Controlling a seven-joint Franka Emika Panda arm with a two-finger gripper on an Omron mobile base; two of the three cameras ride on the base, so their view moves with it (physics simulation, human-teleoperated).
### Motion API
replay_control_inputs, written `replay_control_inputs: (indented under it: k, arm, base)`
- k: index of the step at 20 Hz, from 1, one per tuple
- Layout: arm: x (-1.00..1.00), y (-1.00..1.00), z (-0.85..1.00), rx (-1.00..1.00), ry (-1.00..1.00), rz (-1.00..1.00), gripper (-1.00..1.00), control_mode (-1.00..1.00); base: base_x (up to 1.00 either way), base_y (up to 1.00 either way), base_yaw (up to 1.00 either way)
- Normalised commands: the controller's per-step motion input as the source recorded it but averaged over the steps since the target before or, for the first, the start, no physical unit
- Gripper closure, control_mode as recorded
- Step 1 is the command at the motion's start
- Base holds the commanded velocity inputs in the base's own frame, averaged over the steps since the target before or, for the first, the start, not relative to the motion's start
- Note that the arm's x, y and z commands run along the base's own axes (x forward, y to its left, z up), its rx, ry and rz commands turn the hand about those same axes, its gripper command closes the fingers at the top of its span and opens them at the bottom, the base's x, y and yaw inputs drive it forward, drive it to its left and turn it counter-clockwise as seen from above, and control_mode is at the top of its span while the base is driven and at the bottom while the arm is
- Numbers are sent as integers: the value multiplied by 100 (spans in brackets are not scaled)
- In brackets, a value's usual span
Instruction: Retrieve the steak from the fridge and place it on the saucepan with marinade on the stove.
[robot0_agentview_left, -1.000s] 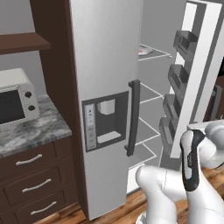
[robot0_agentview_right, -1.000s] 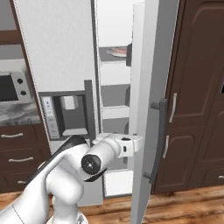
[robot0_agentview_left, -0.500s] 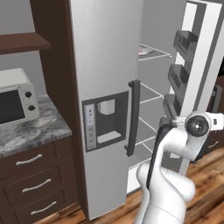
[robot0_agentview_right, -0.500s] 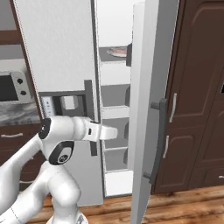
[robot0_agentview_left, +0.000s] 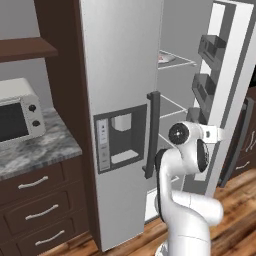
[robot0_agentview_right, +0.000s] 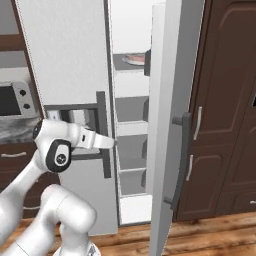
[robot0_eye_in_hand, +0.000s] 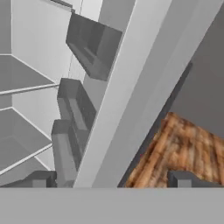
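the fridge (robot0_agentview_left: 120, 90) stands with its left door shut and its right door (robot0_agentview_right: 172, 115) swung wide, so the shelves inside are open to the arm. the steak (robot0_agentview_right: 135, 59) lies on a plate on an upper shelf, high in the compartment, pinkish and flat, well above where the arm now sits. in the left base view the same plate (robot0_agentview_left: 165, 58) shows set back from the shelf's front edge, partly hidden by the left door.

the arm is folded in front of the opening at about the height of the dark door handle (robot0_agentview_left: 151, 134), its wrist aimed toward the gap between the two doors. the hand view looks along the inner face of the open door, past the grey door bins (robot0_eye_in_hand: 92, 43) and down to the wooden floor (robot0_eye_in_hand: 183, 148).

the gripper (robot0_eye_in_hand: 111, 179) shows two dark fingertips (robot0_eye_in_hand: 41, 179) set far apart at the bottom of the hand view, with nothing between them, so the pincer looks wide and empty.

the step in hand seems to be the reach for the steak, and it is barely begun. to do it well, i judge the hand should rise to the upper shelf first, then go in level between door edge and bins, keeping clear of both. coming at the meat from just above, with the fingers kept wide, looks safest; the low shelf space above it may cramp the wrist.
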Motion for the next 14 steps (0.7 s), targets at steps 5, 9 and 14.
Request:
replay_control_inputs:
  k: [5, 9, 14]
  arm:
    - [68, 11, -35, -1, -4, 0, -100, -100]
    - [84, -2, -21, 0, -1, 0, -100, -100]
    - [60, -55, 0, 0, 0, -12, -100, -100]
  base:
    - [0, 0, 0]
    - [0, 0, 0]
    - [0, 0, 0]
